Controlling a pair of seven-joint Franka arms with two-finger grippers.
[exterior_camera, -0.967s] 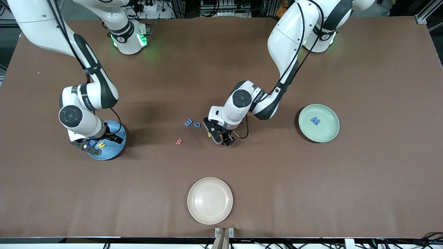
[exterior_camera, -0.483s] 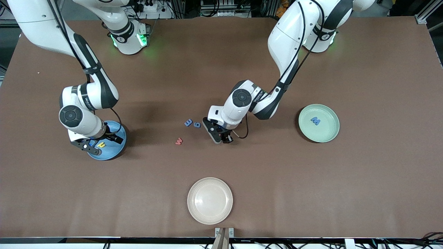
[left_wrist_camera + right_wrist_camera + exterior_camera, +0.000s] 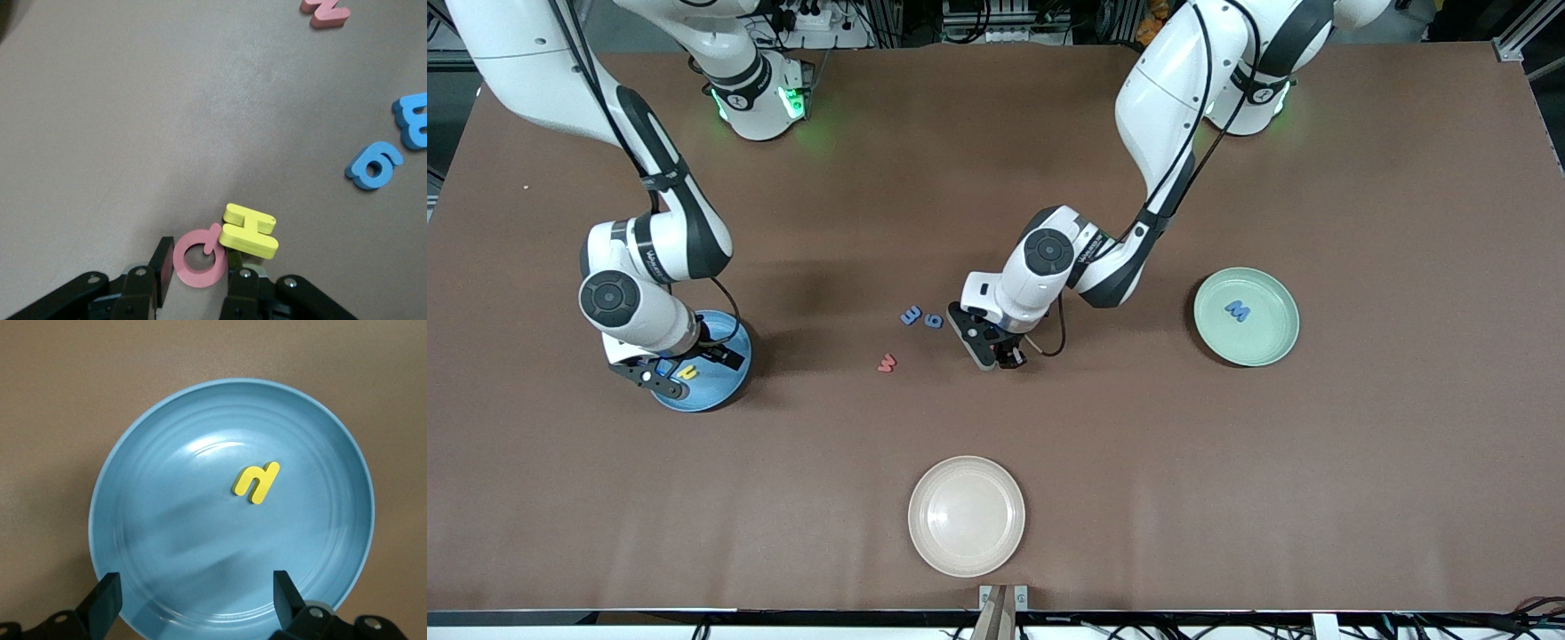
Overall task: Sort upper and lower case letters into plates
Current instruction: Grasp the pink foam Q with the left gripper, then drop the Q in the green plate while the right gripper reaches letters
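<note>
1. We see a brown table [image 3: 1360,498]; the cream plate [image 3: 966,516] sits bare.
2. Blue plate [image 3: 167,540] holds a yellow letter [image 3: 256,481], right gripper [image 3: 193,603] gaping above; green plate [image 3: 1246,317] holds a blue M [image 3: 1237,310].
3. Left gripper [image 3: 198,283] pinches a pink letter [image 3: 199,257] (wrist view only), a yellow H [image 3: 249,231] touching it.

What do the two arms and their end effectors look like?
Both arms are glossy white with black joint bands and round dark grey caps. A black cable runs along each. Their bases glow green. The left end effector and right end effector are black, each with two fingers.
</note>
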